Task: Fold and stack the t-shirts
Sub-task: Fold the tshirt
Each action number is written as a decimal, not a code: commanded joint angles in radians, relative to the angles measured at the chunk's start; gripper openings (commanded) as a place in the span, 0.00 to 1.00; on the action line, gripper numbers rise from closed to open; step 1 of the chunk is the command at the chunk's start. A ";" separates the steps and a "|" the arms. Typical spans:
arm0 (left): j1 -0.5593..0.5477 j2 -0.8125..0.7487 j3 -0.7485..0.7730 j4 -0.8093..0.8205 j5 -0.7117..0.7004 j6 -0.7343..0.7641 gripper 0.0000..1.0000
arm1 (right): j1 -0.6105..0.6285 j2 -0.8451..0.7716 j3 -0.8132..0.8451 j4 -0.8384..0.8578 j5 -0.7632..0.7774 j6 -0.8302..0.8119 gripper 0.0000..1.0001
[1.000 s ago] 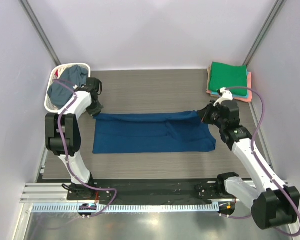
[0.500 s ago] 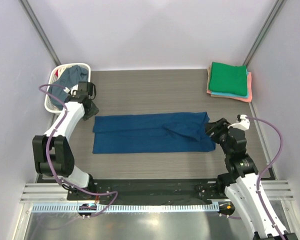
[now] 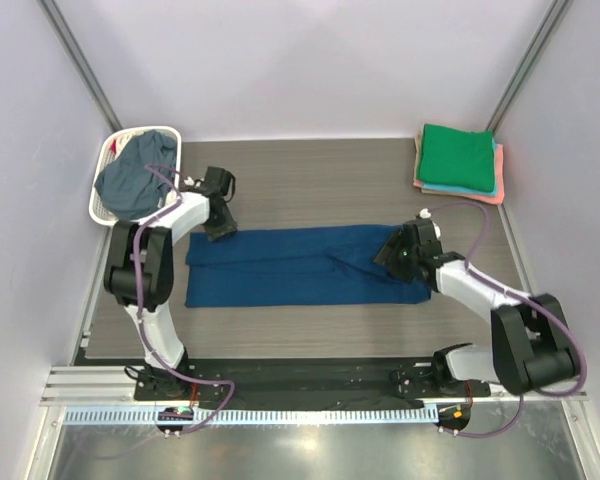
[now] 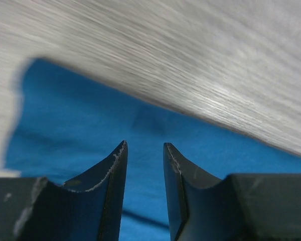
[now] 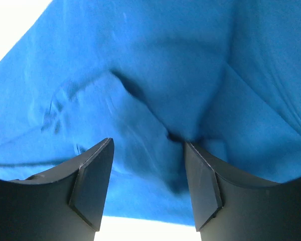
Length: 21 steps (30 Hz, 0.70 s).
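Note:
A dark blue t-shirt (image 3: 300,265) lies flat on the table as a long strip running left to right. My left gripper (image 3: 221,230) hovers at its far edge near the left end. In the left wrist view it (image 4: 144,145) is open over the blue cloth (image 4: 90,115), with nothing between the fingers. My right gripper (image 3: 390,255) is over the right part of the strip. Its wrist view shows it (image 5: 148,143) open just above a crease in the blue cloth (image 5: 155,65), gripping nothing. A folded green t-shirt (image 3: 458,153) tops a teal and coral stack (image 3: 460,190) at the back right.
A white slotted basket (image 3: 98,212) stands at the back left with a slate grey-blue shirt (image 3: 130,175) bunched in it. The wood-grain table (image 3: 310,180) shows between the strip and the back wall. Side walls close in on both sides.
Both grippers have opened and let go of the blue shirt's far corners. The left one moved right along the far edge; the right one moved left over the cloth.

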 commanded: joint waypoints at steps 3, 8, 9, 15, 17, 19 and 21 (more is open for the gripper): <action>-0.016 0.103 0.026 -0.002 0.080 -0.006 0.33 | 0.010 0.269 0.177 0.016 -0.045 0.023 0.64; -0.036 0.089 -0.079 0.005 0.134 -0.061 0.32 | 0.010 0.557 0.436 -0.038 -0.128 -0.028 0.64; -0.039 0.082 -0.124 0.013 0.148 -0.067 0.32 | 0.010 0.654 0.488 -0.065 -0.147 -0.037 0.64; -0.099 -0.038 -0.302 0.082 0.275 -0.162 0.31 | 0.008 1.055 1.095 -0.257 -0.179 -0.075 0.63; -0.128 -0.111 -0.404 0.132 0.335 -0.240 0.31 | 0.018 1.235 1.393 -0.315 -0.231 -0.086 0.61; -0.204 -0.165 -0.512 0.179 0.369 -0.303 0.31 | 0.033 1.336 1.656 -0.338 -0.278 -0.100 0.61; -0.302 -0.222 -0.573 0.284 0.425 -0.424 0.31 | 0.057 1.473 1.819 -0.335 -0.296 -0.109 0.63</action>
